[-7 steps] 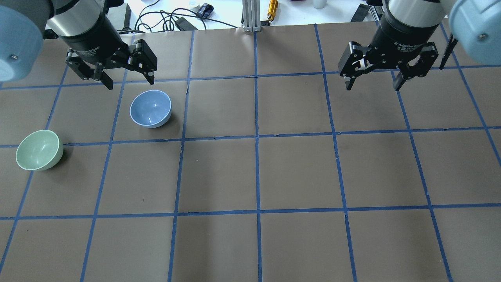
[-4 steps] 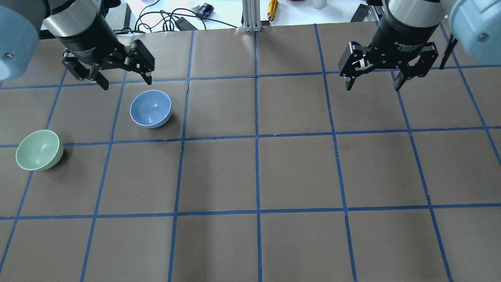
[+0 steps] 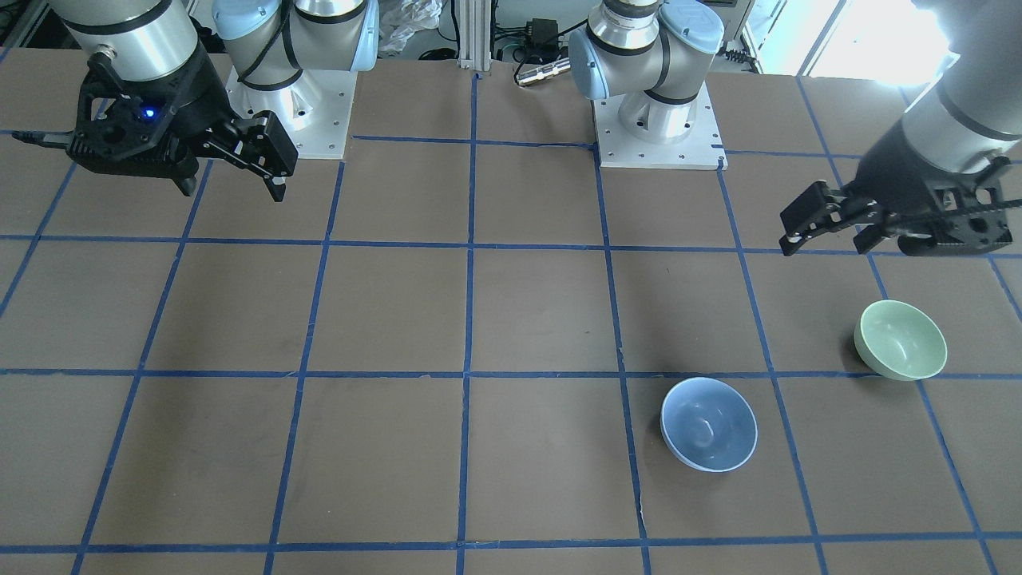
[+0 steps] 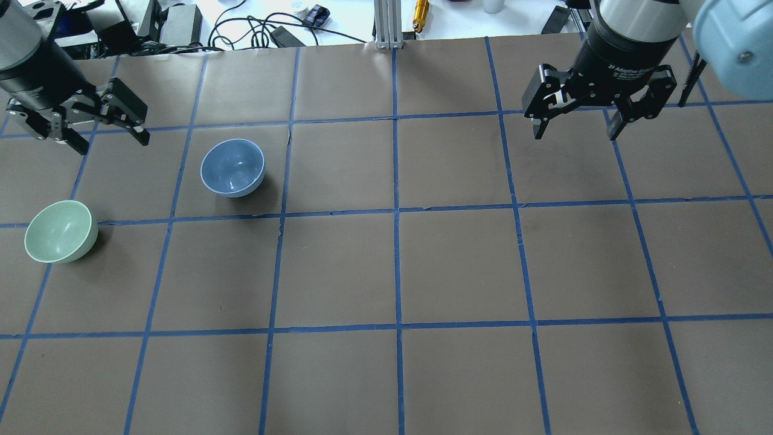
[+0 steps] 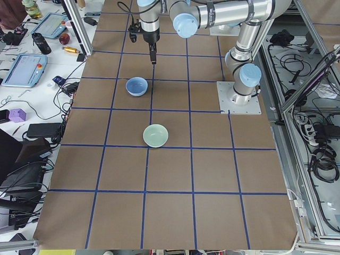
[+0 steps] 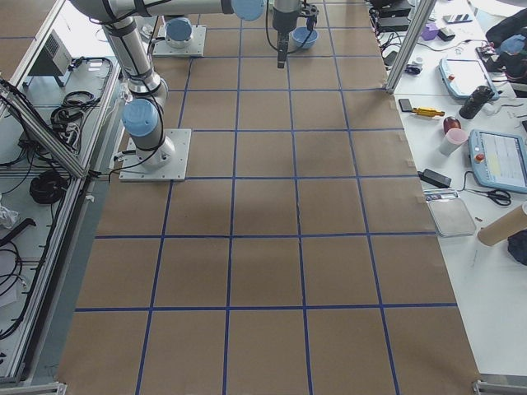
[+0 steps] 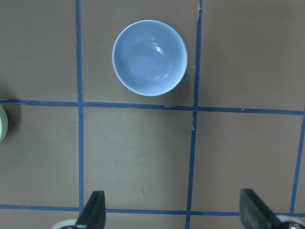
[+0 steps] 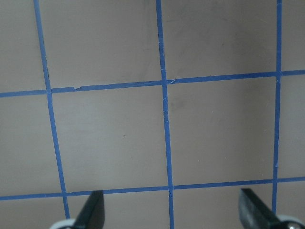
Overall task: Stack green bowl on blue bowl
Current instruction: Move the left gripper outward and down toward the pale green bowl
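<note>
The green bowl (image 4: 60, 232) sits upright near the top view's left edge; it also shows in the front view (image 3: 901, 339). The blue bowl (image 4: 232, 167) sits upright about one grid square away from it, empty, and shows in the front view (image 3: 709, 423). My left gripper (image 4: 112, 144) is open and empty, held above the table left of the blue bowl and beyond the green one. Its wrist view shows the blue bowl (image 7: 149, 57) ahead and a sliver of the green bowl (image 7: 2, 123) at the left edge. My right gripper (image 4: 575, 134) is open and empty, far right.
The brown table (image 4: 459, 266) carries a blue tape grid. Cables and small devices (image 4: 272, 33) and an aluminium post (image 4: 386, 24) lie past its far edge. Both arm bases (image 3: 655, 136) stand on my side of the table.
My left gripper has swung left, from beside the blue bowl's far side towards the top view's left edge, staying open. The right gripper and both bowls have not moved.
</note>
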You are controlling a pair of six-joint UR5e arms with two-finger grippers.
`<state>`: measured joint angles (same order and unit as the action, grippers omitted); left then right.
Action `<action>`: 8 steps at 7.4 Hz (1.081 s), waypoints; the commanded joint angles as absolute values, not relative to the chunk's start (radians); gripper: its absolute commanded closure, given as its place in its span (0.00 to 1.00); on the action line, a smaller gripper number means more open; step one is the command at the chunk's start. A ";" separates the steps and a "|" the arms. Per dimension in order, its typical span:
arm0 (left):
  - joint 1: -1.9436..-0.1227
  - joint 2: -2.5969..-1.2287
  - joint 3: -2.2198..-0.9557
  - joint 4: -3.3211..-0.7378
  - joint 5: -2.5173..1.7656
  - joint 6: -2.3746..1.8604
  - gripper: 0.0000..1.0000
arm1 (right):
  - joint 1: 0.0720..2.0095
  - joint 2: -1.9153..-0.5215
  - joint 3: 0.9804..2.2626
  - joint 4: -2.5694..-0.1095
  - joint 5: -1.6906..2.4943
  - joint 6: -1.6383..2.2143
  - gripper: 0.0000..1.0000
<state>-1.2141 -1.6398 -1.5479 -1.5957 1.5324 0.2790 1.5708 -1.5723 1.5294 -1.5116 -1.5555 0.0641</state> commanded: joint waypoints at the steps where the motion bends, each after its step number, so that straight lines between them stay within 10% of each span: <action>1: -1.016 -1.679 -1.577 -1.595 1.526 0.510 0.00 | 1.571 -1.572 1.529 -1.511 -1.555 0.064 0.00; 8: -0.752 -1.985 -1.630 -1.116 1.539 0.870 0.00 | 1.571 -1.572 1.529 -1.511 -1.555 0.063 0.00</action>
